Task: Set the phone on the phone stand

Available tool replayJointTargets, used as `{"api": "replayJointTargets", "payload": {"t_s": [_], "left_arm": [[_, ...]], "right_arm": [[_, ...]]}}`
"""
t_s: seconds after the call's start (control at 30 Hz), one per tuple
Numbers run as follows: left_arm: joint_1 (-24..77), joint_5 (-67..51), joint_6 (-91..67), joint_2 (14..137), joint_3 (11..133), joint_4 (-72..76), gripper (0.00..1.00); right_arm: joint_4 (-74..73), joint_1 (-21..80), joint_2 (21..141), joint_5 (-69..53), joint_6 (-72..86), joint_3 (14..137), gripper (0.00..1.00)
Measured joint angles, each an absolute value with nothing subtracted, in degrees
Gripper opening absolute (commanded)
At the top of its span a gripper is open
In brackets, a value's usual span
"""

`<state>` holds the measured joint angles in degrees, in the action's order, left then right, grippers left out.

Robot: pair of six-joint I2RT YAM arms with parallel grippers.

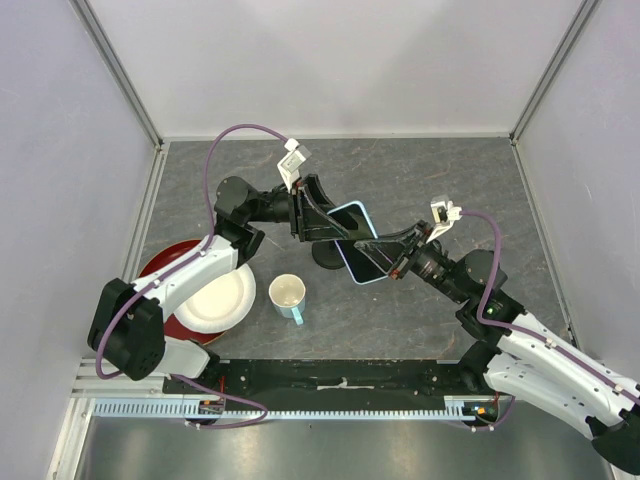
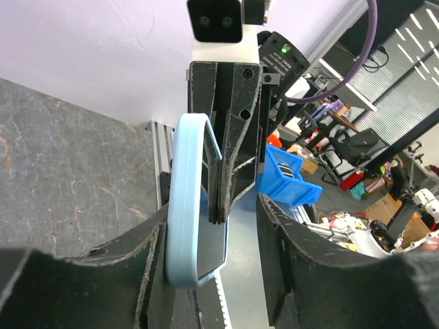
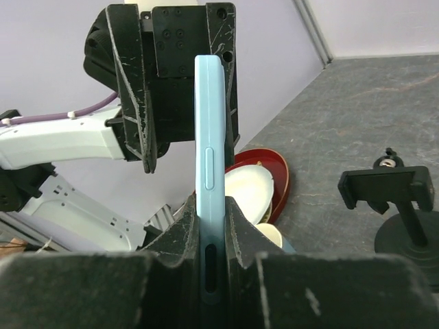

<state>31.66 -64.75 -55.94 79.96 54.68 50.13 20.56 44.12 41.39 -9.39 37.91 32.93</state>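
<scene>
Nearer than the stand (image 3: 384, 186) and to its left stands a cup (image 1: 288, 296). Farther left, a white plate (image 1: 215, 300) lies on a red one. The right gripper (image 3: 211, 219) is clamped on one end of the phone (image 1: 352, 222), holding it off the table close by the stand and clear of its clamp. Just past the stand, the left gripper (image 2: 209, 226) straddles the phone's other end, its jaws parted.

No text, brand, number or sign I can read in any of my views. The phone (image 3: 208, 151) edge facing my right wrist camera is plain, no print I can make out.
</scene>
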Motion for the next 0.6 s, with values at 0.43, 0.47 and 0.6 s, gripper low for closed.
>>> {"api": "replayJointTargets", "payload": {"t_s": [0.43, 0.47, 0.6], "left_arm": [[32.3, -66.5, -58.4, 80.0, 54.7, 55.0, 0.45], [32.3, -66.6, -58.7, 80.0, 54.7, 55.4, 0.45], [32.2, -66.6, -59.4, 80.1, 54.6, 56.9, 0.27]], "right_arm": [[24.6, 44.3, 43.6, -13.5, 37.9, 32.9, 0.00], [24.9, 44.3, 43.9, -13.7, 37.9, 33.0, 0.00], [25.6, 44.3, 44.1, -14.2, 37.9, 33.1, 0.00]]}}
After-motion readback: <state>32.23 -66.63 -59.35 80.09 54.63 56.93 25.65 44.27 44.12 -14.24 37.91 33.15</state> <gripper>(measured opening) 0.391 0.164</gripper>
